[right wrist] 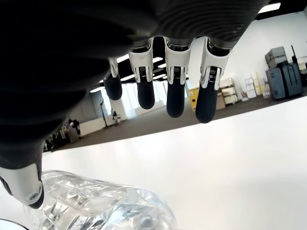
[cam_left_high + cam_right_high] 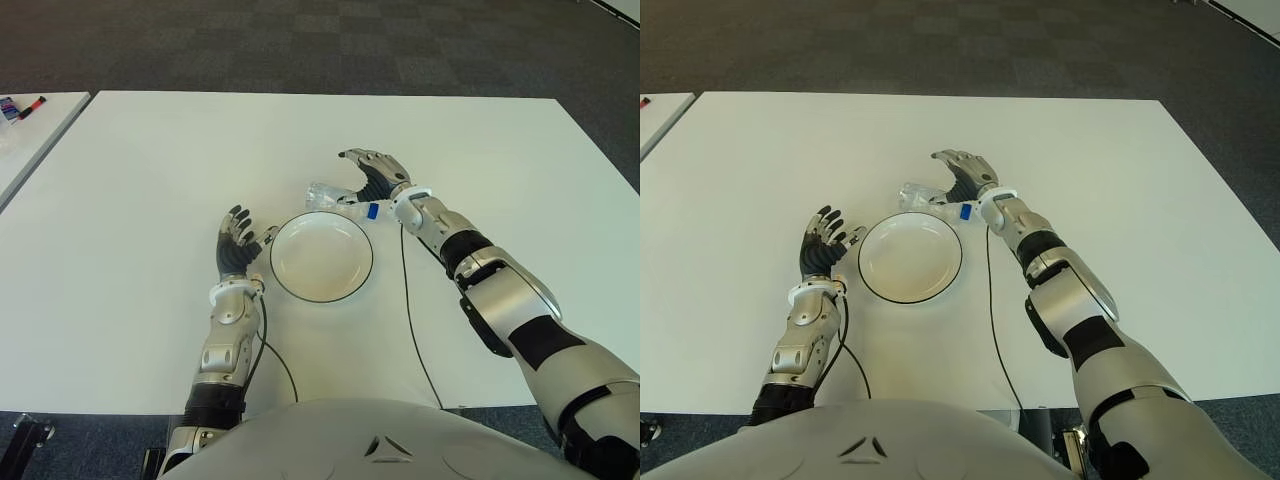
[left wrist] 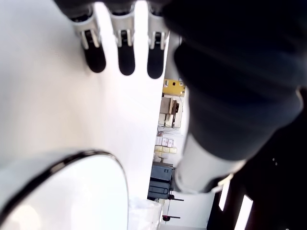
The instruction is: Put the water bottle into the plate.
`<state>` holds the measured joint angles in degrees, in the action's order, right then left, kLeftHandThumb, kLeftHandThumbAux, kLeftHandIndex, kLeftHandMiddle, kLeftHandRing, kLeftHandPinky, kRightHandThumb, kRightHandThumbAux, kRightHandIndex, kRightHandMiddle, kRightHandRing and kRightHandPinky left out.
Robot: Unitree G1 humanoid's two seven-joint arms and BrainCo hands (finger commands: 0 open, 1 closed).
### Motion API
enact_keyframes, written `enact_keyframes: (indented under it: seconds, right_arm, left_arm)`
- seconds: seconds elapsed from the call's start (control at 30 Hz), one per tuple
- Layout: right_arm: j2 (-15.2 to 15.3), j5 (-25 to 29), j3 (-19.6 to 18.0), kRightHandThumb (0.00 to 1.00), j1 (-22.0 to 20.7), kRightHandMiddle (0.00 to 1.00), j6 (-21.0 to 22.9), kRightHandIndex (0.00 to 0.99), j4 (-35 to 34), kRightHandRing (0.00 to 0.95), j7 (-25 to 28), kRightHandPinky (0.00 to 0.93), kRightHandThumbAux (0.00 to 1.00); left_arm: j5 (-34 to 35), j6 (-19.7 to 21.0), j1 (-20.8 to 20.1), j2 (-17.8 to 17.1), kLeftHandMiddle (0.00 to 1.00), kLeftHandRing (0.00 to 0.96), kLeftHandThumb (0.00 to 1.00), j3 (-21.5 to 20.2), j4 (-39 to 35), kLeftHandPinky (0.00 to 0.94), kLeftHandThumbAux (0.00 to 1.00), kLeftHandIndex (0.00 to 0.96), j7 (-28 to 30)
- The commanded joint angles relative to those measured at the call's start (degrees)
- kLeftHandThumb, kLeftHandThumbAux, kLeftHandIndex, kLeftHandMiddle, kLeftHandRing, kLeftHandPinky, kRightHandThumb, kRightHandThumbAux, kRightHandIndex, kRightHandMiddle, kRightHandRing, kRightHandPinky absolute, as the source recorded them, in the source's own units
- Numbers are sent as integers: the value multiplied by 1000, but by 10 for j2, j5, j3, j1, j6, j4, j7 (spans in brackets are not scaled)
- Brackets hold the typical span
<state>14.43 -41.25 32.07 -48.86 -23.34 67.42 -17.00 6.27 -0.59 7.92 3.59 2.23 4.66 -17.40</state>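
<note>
Just behind the plate's far rim, the right hand [image 2: 377, 175] is held over the clear crumpled plastic water bottle with a blue cap [image 2: 338, 200], its fingers [image 1: 175, 91] spread straight and gripping nothing; the thumb tip shows just beside the bottle's body in the right wrist view. That bottle lies on its side on the white table [image 2: 120, 200], touching or almost touching the far edge of the round white plate with a thin dark rim [image 2: 321, 257]. Beside the plate's left edge, the left hand [image 2: 238, 247] is idle, fingers extended and empty.
</note>
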Motion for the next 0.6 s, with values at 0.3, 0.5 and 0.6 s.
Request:
enact_keyframes:
  seconds: [0.3,0.5,0.6]
  right_arm:
    - [16,-6,1,829,-4,200,2,149,-5,232,4,338,586]
    - [21,-10,5,879,-1,204,1,141,-8,256,3,372,594]
    - [21,-11,6,901,-1,203,0,137,-9,264,4,391,597]
  left_arm:
    - [3,5,0,33,177,151,77,-4,5,172,947,147,4]
    - [4,6,0,33,185,153,88,-4,3,169,950,154,5]
    - [5,7,0,33,186,154,92,-5,2,169,951,156,5]
